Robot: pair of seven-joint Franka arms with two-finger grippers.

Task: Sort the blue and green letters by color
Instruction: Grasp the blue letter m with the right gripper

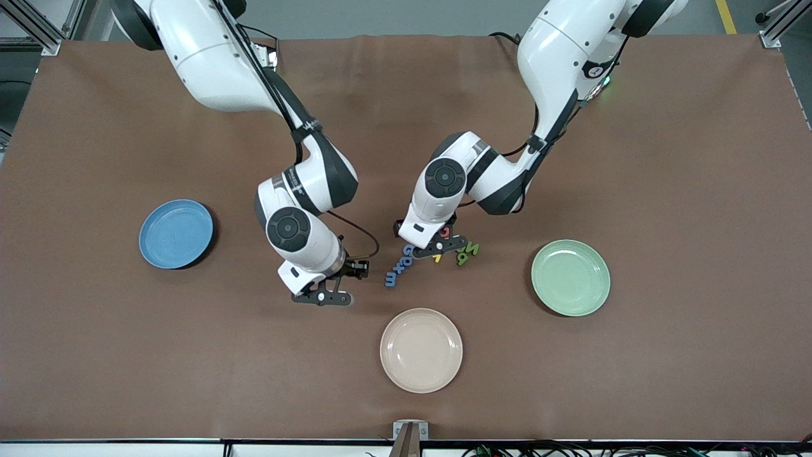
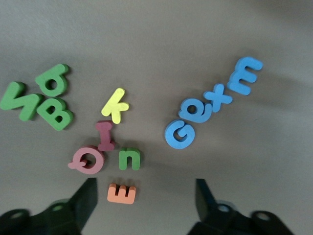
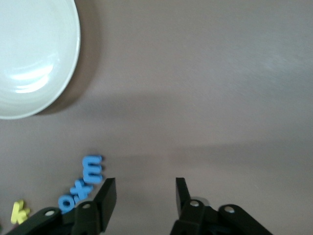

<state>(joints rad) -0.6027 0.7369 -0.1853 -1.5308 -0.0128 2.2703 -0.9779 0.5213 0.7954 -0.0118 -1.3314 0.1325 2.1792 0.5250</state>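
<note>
Four blue letters (image 1: 398,266) lie in a row on the brown table: G (image 2: 180,134), e (image 2: 195,111), x (image 2: 217,97), m (image 2: 244,76). Toward the left arm's end lie green letters (image 1: 468,252): N (image 2: 19,100), q (image 2: 54,81), B (image 2: 55,113); a green n (image 2: 129,159) sits apart. My left gripper (image 1: 436,247) (image 2: 146,200) hovers open over the pile, an orange E (image 2: 121,193) lying loose between its fingers. My right gripper (image 1: 323,298) (image 3: 144,196) is open over bare table beside the blue m (image 3: 92,169), holding nothing.
A blue plate (image 1: 176,233) sits toward the right arm's end and a green plate (image 1: 570,277) toward the left arm's end. Nearest the front camera is a beige plate (image 1: 421,350) (image 3: 34,58). Yellow k (image 2: 115,104), pink I (image 2: 105,136) and pink Q (image 2: 88,160) lie among the letters.
</note>
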